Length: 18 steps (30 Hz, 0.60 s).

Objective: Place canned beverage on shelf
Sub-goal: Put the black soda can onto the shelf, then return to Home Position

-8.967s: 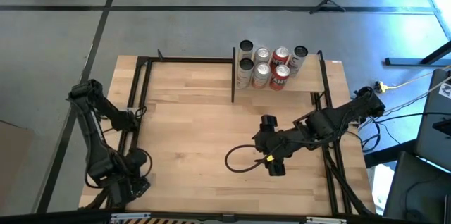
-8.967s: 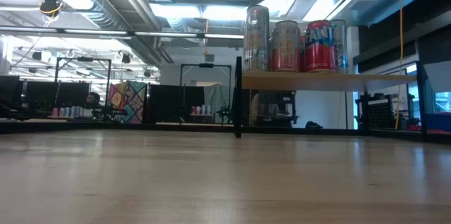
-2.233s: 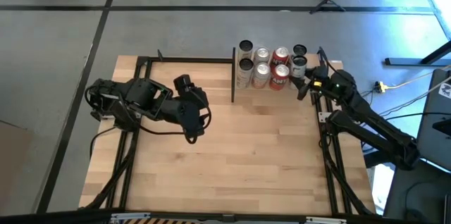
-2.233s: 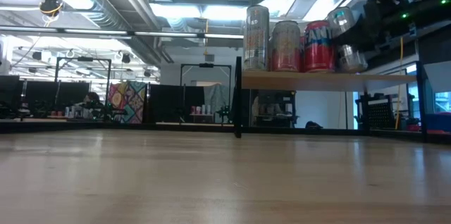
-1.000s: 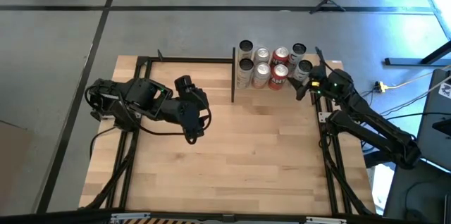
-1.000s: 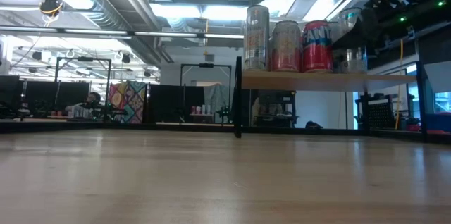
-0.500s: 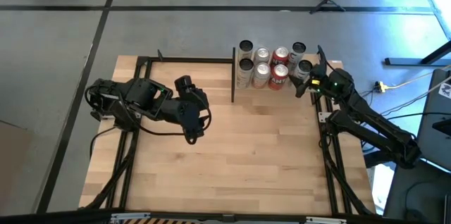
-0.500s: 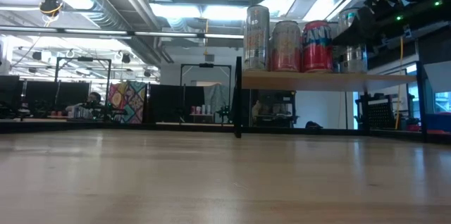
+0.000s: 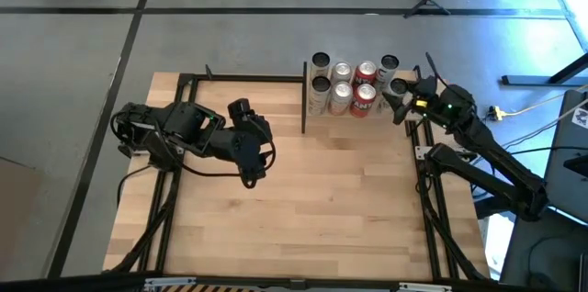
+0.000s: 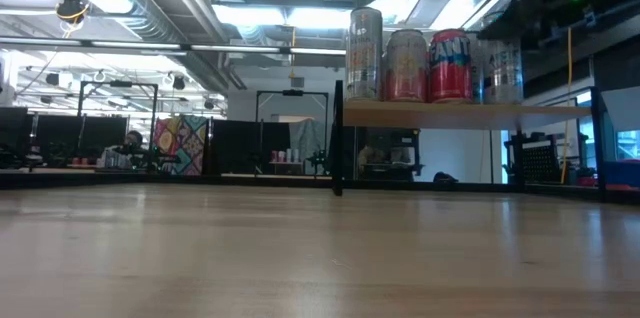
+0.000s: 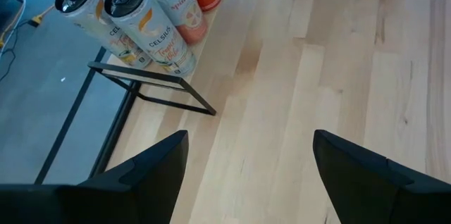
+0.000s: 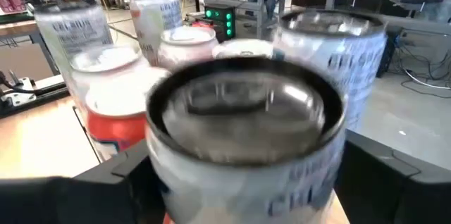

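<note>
Right gripper (image 9: 401,99) spread wide around silver can (image 9: 398,86) on shelf (image 10: 420,113), contact unclear. Left gripper (image 11: 246,157) open, empty, above worktop (image 9: 303,182).

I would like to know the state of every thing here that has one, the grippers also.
shelf: loaded with cans.
seven cans: upright on shelf.
eighth can: upright at shelf's right end.
left gripper: open, empty, above table.
right gripper: at eighth can.

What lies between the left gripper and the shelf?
Only bare tabletop in the high view, between the left gripper and the shelf; the left wrist view agrees.
</note>
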Each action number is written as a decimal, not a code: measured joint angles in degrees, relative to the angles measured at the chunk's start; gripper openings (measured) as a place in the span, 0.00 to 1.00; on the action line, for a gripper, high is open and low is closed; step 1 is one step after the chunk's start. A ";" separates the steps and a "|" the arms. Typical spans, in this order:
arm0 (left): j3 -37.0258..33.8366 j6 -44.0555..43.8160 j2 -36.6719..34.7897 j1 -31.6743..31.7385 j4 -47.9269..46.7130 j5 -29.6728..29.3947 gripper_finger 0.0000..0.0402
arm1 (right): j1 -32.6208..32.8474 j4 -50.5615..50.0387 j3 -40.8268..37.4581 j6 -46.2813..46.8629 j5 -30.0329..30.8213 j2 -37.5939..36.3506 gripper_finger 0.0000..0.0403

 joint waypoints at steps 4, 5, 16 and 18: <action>0.00 0.96 0.00 0.01 0.00 0.00 0.73 | 0.00 -2.93 4.17 -0.11 -0.01 0.04 0.78; 0.00 1.34 0.00 0.01 0.02 0.00 0.73 | 0.00 -3.84 5.40 -0.12 -0.01 0.04 0.78; 0.00 2.54 0.00 0.10 2.67 1.16 0.73 | 0.48 -13.76 22.83 0.29 -2.70 2.19 0.78; 0.00 2.55 0.00 0.08 2.66 1.22 0.73 | 1.00 -15.10 26.30 1.04 -4.17 3.43 0.78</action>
